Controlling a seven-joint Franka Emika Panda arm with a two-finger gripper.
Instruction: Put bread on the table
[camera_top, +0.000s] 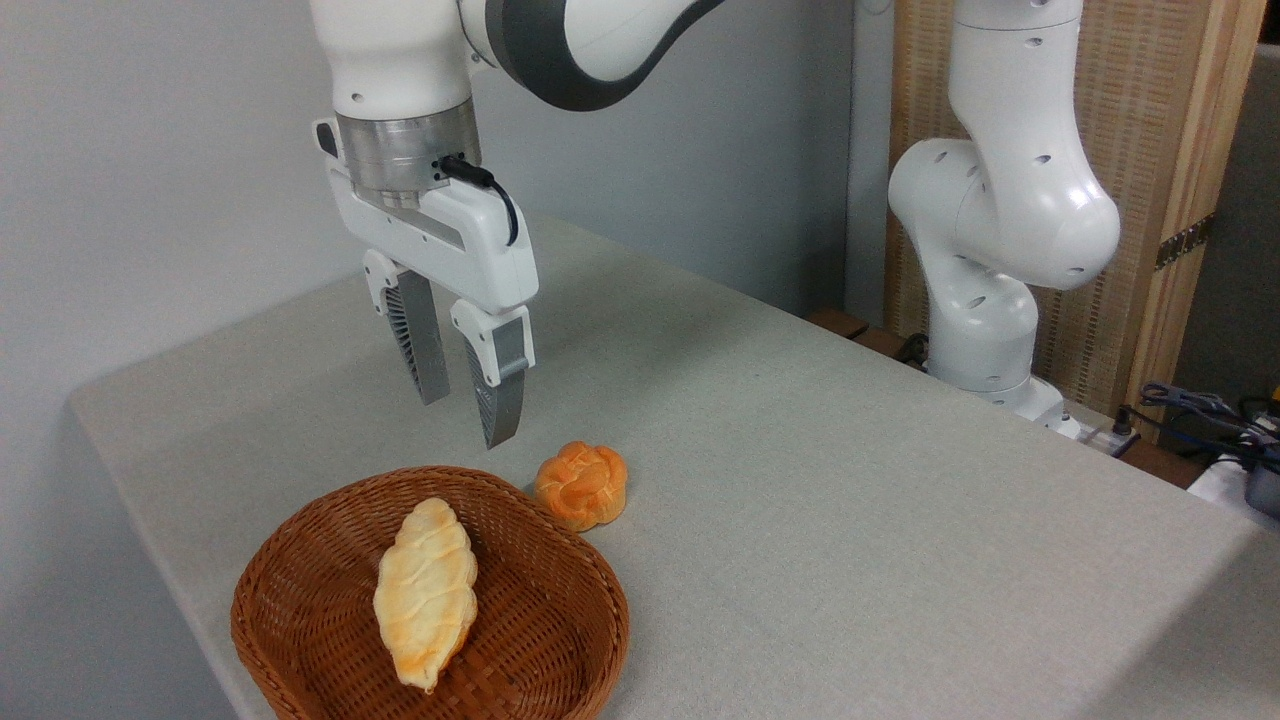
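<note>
The bread (426, 590), a long pale golden loaf with ridged segments and pointed ends, lies inside a brown wicker basket (560, 640) at the front left of the table (850, 480). My gripper (466, 420) hangs above the basket's far rim, well clear of the loaf. Its two ribbed fingers (420, 340) point down with a gap between them, open and holding nothing.
A small round orange knotted bun (582, 484) rests on the table just beyond the basket's right rim. The arm's white base (990, 330) stands at the table's far right edge, with cables (1200, 410) beside it. A grey wall runs behind.
</note>
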